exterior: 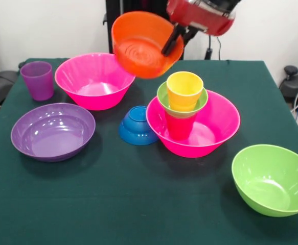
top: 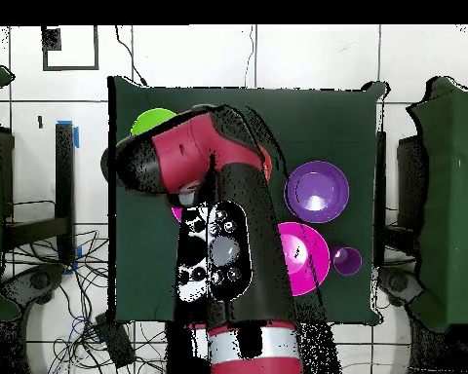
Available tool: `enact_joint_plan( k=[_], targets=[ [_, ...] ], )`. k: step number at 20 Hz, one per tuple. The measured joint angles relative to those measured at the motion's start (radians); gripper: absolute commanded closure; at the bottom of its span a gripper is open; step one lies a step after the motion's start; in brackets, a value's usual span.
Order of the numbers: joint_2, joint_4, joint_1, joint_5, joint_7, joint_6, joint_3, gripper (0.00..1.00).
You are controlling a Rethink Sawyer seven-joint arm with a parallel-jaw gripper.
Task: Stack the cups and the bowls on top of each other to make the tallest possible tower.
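Cups and bowls are spread over the dark green table (exterior: 138, 204), and we take the hot pink bowl with the stack (exterior: 220, 125) as our landmark. Inside it a red cup (exterior: 179, 127) stands upright; a small green bowl (exterior: 164, 99) sits on that cup, and a yellow-orange cup (exterior: 184, 89) sits upright in the green bowl.

Up and to the left of this stack, clear of the table, we see the orange bowl (exterior: 141, 51) hanging tilted with its opening turned toward the camera. The gripper (exterior: 170, 43) is clamped on its rim at the bowl's right side, one dark finger showing inside the bowl; the other we cannot make out, so it may lie behind the wall.

Just left of the landmark bowl, and it seems touching its wall, a small blue bowl (exterior: 137, 125) lies upside down. Farther left and behind stands the second hot pink bowl (exterior: 93, 79), upright. Beyond that one, near the table's left edge, the purple cup (exterior: 37, 79) stands upright. In front of the second pink bowl, well left of the landmark, the wide purple bowl (exterior: 51, 130) rests upright. To the right and in front of the landmark, apart from it, the lime green bowl (exterior: 271, 178) sits near the table's corner.

From overhead the red and black arm (top: 209, 156) covers the middle of the table, hiding the stack. There we still make out the purple bowl (top: 317, 191), a pink bowl (top: 306, 255), the purple cup (top: 347, 260) and part of the lime bowl (top: 150, 122).
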Motion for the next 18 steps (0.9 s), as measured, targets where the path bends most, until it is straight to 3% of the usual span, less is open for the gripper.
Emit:
enact_joint_plan(
  k=[6, 9, 13, 18],
  targets=[
    [-0.050, 0.120, 0.003, 0.127, 0.176, -0.075, -0.068, 1.00],
    [-0.071, 0.179, -0.009, 0.166, 0.210, -0.129, -0.082, 1.00],
    [-0.123, 0.334, -0.035, 0.235, 0.238, -0.282, -0.107, 1.00],
    [-0.149, 0.421, -0.023, 0.260, 0.238, -0.359, -0.129, 1.00]
  ],
)
